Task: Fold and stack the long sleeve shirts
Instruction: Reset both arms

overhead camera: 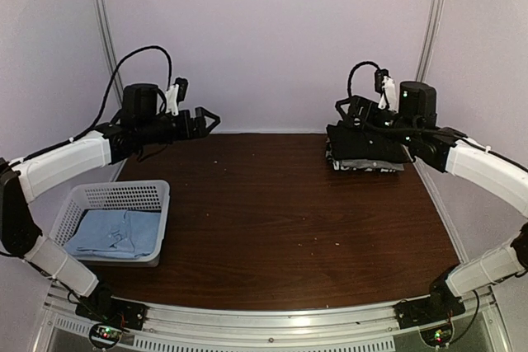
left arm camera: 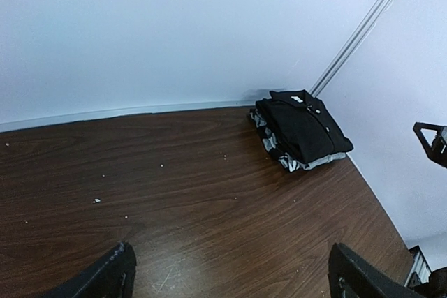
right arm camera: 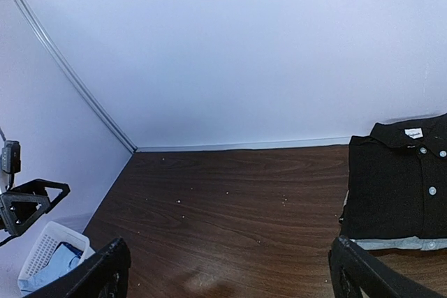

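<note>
Landmark for this entry: the white lattice basket (overhead camera: 124, 195), standing at the near left of the dark wood table (overhead camera: 272, 228). Inside the basket lies the light blue shirt (overhead camera: 115, 232), loose and rumpled, not folded. Well apart from the basket, diagonally across the table at the corner farthest from it, sits a folded stack: the black shirt (overhead camera: 363, 142) on top, collar toward the back wall, with a small white label (right arm camera: 413, 132) at the neck and pale buttons down the front. The greyish shirt (overhead camera: 373, 165) lies beneath it, its edge showing along the near side; how many layers sit between the two cannot be told. The left gripper (overhead camera: 213, 121) hangs in the air beyond the basket's far rim and above it. Its jaws are spread wide and hold nothing — its fingers (left arm camera: 105, 277) frame bare table in the wrist view. The right gripper (overhead camera: 343, 111) hovers at the end of the stack that faces the basket, raised off the table. Its jaws are equally wide and carry nothing, and its fingers (right arm camera: 105, 270) are clear of any cloth.
</note>
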Controlling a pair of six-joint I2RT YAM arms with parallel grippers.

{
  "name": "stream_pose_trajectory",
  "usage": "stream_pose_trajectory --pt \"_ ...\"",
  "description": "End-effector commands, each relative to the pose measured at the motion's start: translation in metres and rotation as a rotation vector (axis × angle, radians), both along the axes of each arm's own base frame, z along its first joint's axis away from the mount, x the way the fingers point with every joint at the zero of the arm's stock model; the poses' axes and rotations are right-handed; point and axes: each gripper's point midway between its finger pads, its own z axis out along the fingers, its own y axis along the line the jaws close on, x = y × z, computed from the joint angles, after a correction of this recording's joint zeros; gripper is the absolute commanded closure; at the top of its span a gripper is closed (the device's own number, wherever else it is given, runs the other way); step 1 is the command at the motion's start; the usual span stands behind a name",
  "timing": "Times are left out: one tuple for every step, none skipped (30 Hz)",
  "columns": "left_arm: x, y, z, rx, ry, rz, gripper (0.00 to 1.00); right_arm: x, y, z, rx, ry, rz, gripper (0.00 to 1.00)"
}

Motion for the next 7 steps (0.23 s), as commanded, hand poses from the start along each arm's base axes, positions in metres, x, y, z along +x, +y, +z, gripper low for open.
stream_pose_trajectory --pt "-0.0026 0.0045 0.0166 0.001 -0.062 0.013 0.02 -0.0048 -0.0032 0.0151 0.024 -0.038 -0.013 0.00" --pt "-0.0028 0.0047 0.0173 0.002 -0.064 0.013 0.02 -0.0049 -0.0035 0.0153 0.022 -0.038 -0.013 0.00" --pt "-0.0028 0.0051 0.0174 0.003 -0.065 0.015 0.02 -0.0048 -0.0034 0.0155 0.021 -0.038 -0.014 0.00" --pt "-0.0030 0.0053 0.0182 0.004 -0.067 0.015 0.02 -0.0048 -0.0037 0.0157 0.022 -0.037 -0.016 0.00" --pt "-0.0034 0.0058 0.0182 0.004 -0.067 0.016 0.02 -0.0051 -0.0038 0.0153 0.022 -0.036 -0.016 0.00" --pt "-0.0037 0.0058 0.0182 0.004 -0.067 0.015 0.02 -0.0049 -0.0044 0.0149 0.022 -0.034 -0.019 0.00" --pt "-0.0038 0.0061 0.0178 0.005 -0.067 0.017 0.02 -0.0053 -0.0043 0.0143 0.022 -0.033 -0.018 0.00"
